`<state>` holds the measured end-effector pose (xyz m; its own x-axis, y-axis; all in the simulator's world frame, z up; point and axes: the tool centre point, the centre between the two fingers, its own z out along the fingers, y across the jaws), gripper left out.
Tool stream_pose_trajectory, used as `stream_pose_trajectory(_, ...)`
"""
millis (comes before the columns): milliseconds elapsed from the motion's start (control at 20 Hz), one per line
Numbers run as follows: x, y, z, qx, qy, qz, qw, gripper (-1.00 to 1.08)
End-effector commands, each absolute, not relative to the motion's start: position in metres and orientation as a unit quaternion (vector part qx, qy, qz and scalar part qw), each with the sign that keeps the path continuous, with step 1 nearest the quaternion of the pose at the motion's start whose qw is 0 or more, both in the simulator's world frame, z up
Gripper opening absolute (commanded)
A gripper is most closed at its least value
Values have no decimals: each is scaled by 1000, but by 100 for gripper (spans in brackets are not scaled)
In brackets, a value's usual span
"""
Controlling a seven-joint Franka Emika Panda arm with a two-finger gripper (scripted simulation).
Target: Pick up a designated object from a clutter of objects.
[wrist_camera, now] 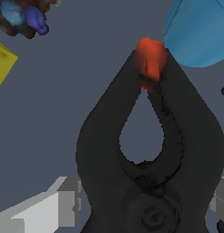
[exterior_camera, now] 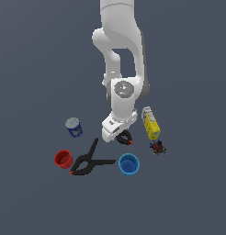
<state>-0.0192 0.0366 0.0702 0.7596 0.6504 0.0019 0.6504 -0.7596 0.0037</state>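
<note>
The designated object, a small black spring clamp (exterior_camera: 127, 139) with an orange-red jaw tip, lies between the yellow carton and the blue cup. In the wrist view this clamp (wrist_camera: 104, 136) fills the frame, its red tip almost touching the blue cup (wrist_camera: 200, 32). My gripper (exterior_camera: 119, 137) is down low over it. Grey fingers (wrist_camera: 63, 202) stand open at both sides of the clamp's body near its pivot, so the gripper (wrist_camera: 148, 200) is not yet shut on it. The clamp's handle end is hidden under my hand.
The clutter lies around it: a larger black clamp (exterior_camera: 89, 161), a red cup (exterior_camera: 63, 159), a blue cup (exterior_camera: 128, 164), a blue-white can (exterior_camera: 74, 126), a yellow carton (exterior_camera: 151, 123) and a small dark multicoloured toy (exterior_camera: 157, 147).
</note>
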Motion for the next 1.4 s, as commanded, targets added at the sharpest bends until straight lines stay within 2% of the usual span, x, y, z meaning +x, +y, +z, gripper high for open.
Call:
stream_pose_trajectory(0, -16, 42, 90, 938, 347, 2, 2, -100)
stream_pose_trajectory(950, 10, 96, 275, 937, 348, 1, 1, -100)
stream_pose_trajectory(1350, 20, 112, 328, 937, 348, 0, 0, -100)
